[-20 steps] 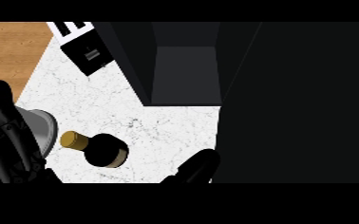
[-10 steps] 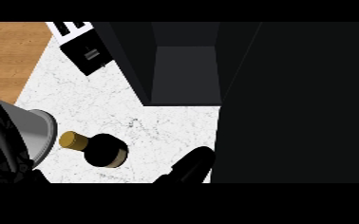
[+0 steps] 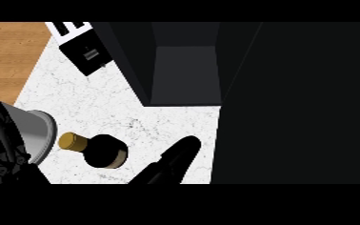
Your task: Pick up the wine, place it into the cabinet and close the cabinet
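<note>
The wine bottle [image 3: 102,150] is dark with a gold cap [image 3: 69,141]. It stands on the white marble counter [image 3: 105,100], seen from above, in the lower left. My right hand [image 3: 174,161] comes in from the lower edge just right of the bottle, its black fingers straight and apart from the bottle. A grey round container stands at the left edge, close to the bottle's cap; black parts of the left hand [image 3: 13,164] lie below it, with their pose unclear. The open dark cabinet [image 3: 186,66] stands behind the bottle.
A black box with a small white panel [image 3: 85,56] lies at the counter's back left, next to a white striped object [image 3: 70,27]. A wooden surface [image 3: 17,57] borders the counter on the left. A large dark cabinet door or wall [image 3: 288,105] fills the right side.
My right hand has stretched further up beside the bottle. The grey container at the left edge has not moved. The bottle has not moved.
</note>
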`<state>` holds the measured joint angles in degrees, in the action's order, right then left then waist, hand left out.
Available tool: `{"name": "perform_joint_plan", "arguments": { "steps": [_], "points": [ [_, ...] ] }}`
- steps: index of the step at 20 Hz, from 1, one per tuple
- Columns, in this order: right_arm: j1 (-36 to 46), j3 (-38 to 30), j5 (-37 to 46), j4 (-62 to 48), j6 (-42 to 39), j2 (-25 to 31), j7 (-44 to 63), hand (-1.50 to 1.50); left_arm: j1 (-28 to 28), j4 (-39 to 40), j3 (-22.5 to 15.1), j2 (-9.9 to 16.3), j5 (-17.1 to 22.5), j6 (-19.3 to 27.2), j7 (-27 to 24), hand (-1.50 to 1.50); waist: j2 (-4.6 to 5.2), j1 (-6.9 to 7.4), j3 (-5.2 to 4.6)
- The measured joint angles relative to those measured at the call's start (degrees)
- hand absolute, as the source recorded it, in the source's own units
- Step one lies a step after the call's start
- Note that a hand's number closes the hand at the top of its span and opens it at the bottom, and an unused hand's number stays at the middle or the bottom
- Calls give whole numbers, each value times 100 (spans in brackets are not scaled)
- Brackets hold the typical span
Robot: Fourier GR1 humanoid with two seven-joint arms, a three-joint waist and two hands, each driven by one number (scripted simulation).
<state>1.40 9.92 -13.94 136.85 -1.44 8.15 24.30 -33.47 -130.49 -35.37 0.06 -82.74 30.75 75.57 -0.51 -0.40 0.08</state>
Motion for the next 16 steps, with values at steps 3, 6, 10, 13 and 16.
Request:
{"name": "perform_joint_plan", "arguments": {
  "steps": [3,6,10,13,16],
  "points": [
    [-93,-83,26,25,-55,61,-69,-150,199,-4,68,-1,101,33,-61,-150,12,-9,-2],
    [-135,-187,42,34,-64,87,-139,-150,372,60,101,-1,142,58,-90,-150,19,-10,-3],
    [-138,-302,63,30,-45,90,-187,-150,695,126,246,-2,396,230,-240,-150,34,-11,-7],
    [-299,-422,59,30,-182,126,-353,-150,1145,205,348,-2,578,497,-489,-150,43,-13,-8],
    [-380,-496,59,35,-236,116,-458,-150,1585,367,414,-3,713,804,-698,-150,46,-12,-9]
  ]
}}
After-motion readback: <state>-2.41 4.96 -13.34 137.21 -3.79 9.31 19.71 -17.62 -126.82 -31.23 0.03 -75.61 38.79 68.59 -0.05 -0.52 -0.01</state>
